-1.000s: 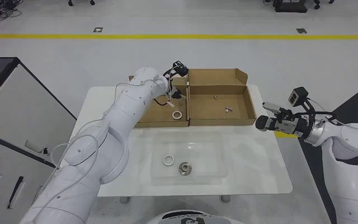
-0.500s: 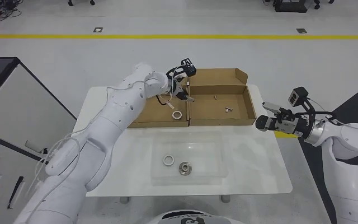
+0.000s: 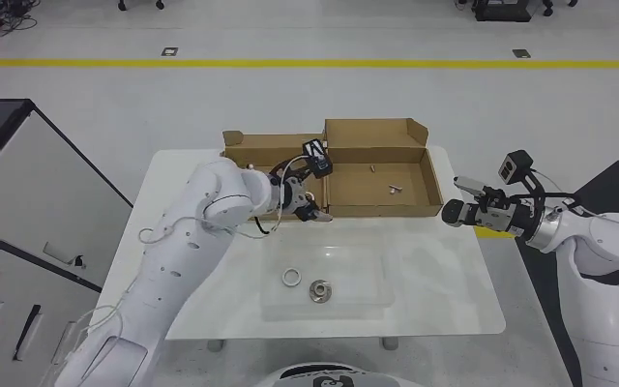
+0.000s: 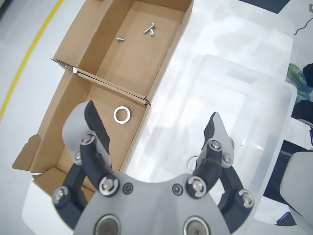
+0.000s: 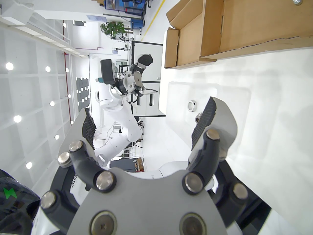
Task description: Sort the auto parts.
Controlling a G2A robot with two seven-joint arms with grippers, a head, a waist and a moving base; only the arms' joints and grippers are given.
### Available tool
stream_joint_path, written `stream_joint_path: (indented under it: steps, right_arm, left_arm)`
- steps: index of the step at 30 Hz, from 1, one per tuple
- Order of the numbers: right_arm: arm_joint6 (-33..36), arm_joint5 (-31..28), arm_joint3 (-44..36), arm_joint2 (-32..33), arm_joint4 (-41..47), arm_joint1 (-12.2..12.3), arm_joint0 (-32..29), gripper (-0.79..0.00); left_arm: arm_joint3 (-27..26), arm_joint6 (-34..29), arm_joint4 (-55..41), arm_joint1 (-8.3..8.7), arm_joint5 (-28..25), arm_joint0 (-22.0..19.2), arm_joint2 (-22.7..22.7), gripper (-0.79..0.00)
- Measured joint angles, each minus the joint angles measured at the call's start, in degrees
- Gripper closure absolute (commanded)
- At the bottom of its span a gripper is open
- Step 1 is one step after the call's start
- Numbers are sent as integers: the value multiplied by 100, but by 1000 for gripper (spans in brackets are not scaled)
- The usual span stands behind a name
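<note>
The left gripper (image 4: pixel 151 110) has its fingers spread wide with nothing between them. It hangs over the near wall of the left box (image 4: pixel 57 108) where that meets the bare table (image 4: pixel 220 25), and the clear tray (image 3: pixel 377 290) lies open just nearer. The right gripper (image 5: pixel 149 106), equally wide and empty, sits at the table's right edge, just beside the right box (image 3: pixel 368 189). The left wrist view shows a ring (image 4: pixel 122 115) on the left box's floor and bolts (image 4: pixel 149 29) in the right box, while the top view shows another ring (image 3: pixel 291 277) and a nut (image 3: pixel 319 289) in the tray.
</note>
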Motion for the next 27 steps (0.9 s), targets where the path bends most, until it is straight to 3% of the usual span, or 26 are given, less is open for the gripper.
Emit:
stream_joint_path:
  steps: [10,22,27]
  right_arm:
    - [0,0,0,0,0,0,0,-785]
    - [0,0,0,0,0,0,0,-785]
    - [0,0,0,0,0,0,0,-785]
  left_arm:
    - [-689,-723,-471,174,63,470,62,-785]
    - [-741,-781,-489,198,125,478,95,-785]
    - [-789,-761,-123,288,102,289,731,-785]
